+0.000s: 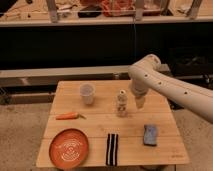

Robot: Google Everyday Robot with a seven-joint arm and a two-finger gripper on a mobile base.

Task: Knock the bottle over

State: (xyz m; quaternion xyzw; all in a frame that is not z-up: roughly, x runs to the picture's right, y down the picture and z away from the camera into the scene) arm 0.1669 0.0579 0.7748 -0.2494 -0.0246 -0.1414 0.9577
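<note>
1 bottle point(121, 103) | 1 cup point(87, 93) | 1 carrot point(66, 116) | 1 plate point(69, 148) | 1 cloth point(112, 149) | 1 sponge point(150, 135) | 1 claw point(140, 103) beside bottle

You had a dim scene, with warm light falling from above. The wooden table point(100, 125) was the brightest surface, evenly lit and free of hard glare. Behind it, the band under the upper shelf point(100, 21) sat in near-black shadow. The white arm point(170, 87) caught light along its top and went grey underneath. The gripper point(140, 102) hung just right of the bottle point(121, 103), and the shadows under both were soft and faint on the wood.
</note>
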